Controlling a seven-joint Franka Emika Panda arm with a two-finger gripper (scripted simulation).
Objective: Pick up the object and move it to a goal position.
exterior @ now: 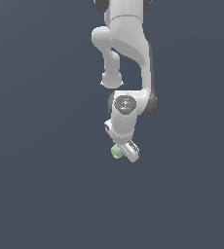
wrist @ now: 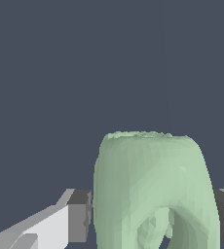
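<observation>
seen in the wrist view: pale mint-green object (wrist: 153, 189), rounded at its upper edge, with a dent low in the near face, sat between two dark finger pads (wrist: 78, 216), both touching or all but touching its sides. gripper (wrist: 153, 219) pinched on the object. seen in the exterior view: white arm (exterior: 128, 48) reached down from the top, gripper (exterior: 122, 150) at its lower end, object (exterior: 116, 151) a small green lump at the fingertips, partly hidden by the white fingers. plain dark grey-blue ground (exterior: 36, 194) all round. could not tell whether lifted or resting.
</observation>
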